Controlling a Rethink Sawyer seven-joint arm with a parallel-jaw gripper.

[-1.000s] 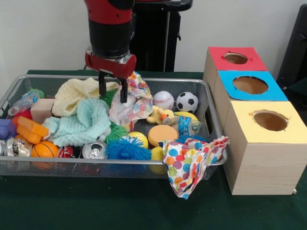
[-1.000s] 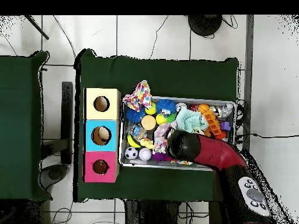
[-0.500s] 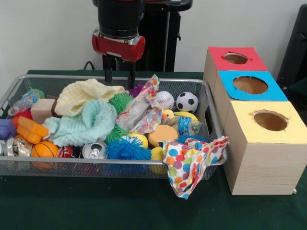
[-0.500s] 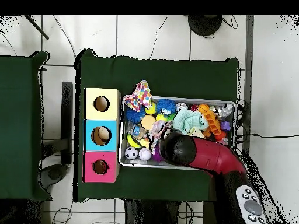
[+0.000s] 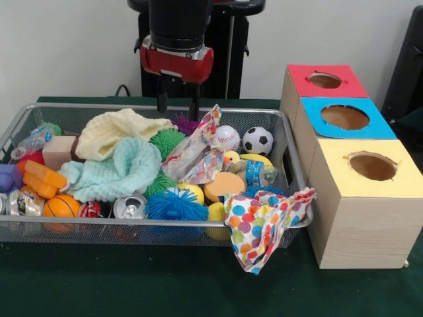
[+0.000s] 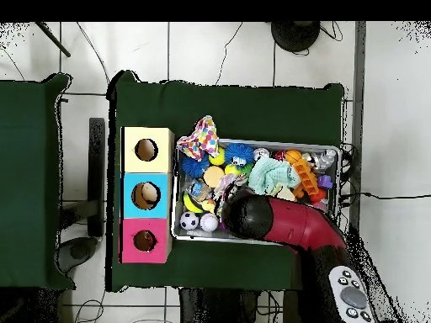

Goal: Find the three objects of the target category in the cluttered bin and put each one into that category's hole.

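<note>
The wire mesh bin (image 5: 79, 105) is packed with toys, cloths and cans; it also shows in the overhead view (image 6: 278, 144). My gripper (image 5: 177, 105) hangs just above the bin's far rim, open and empty, its fingers (image 5: 162, 102) apart. Below and in front of it lies a crumpled floral cloth (image 5: 198, 152) beside a baseball (image 5: 226, 137) and a soccer ball (image 5: 258, 140). The red-surrounded hole (image 5: 324, 80) tops the farthest wooden box at the right (image 6: 145, 240). In the overhead view the arm (image 6: 252, 217) hides the gripper.
A blue-surrounded hole (image 5: 345, 117) and a yellow-surrounded hole (image 5: 372, 166) sit in front of the red one. A polka-dot cloth (image 5: 264, 221) drapes over the bin's near right corner. A mint cloth (image 5: 112, 168), a cream cloth (image 5: 115, 129), cans and a small basketball (image 5: 61, 206) fill the left.
My gripper has risen out of the bin and shifted right in the front view. The floral cloth it was in has dropped back among the toys.
</note>
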